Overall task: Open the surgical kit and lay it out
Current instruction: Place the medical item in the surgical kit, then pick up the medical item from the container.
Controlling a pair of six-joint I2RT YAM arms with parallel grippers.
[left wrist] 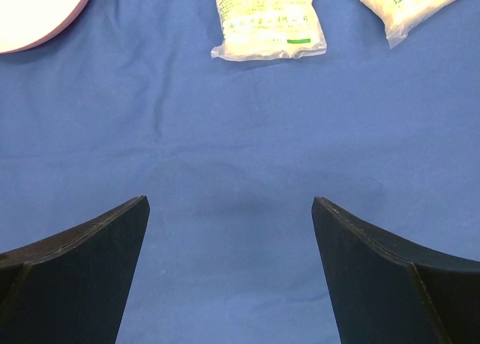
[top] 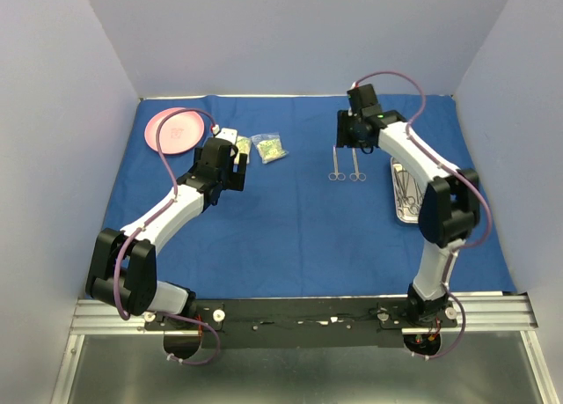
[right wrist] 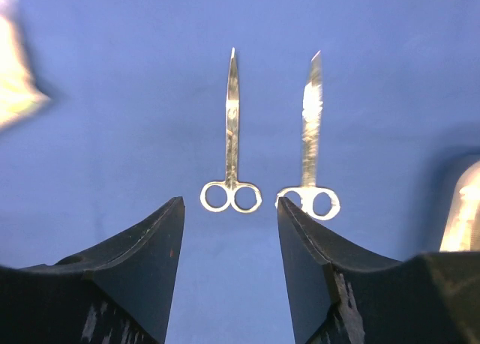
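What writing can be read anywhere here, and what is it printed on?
"江西": green print on the top-right packet in the left wrist view; the characters after it are blurred and cut off.
Middle packet: pale green print, too small to read.
Pink plate: faint mark at its centre, too blurred to read.
Nothing else shows any text.
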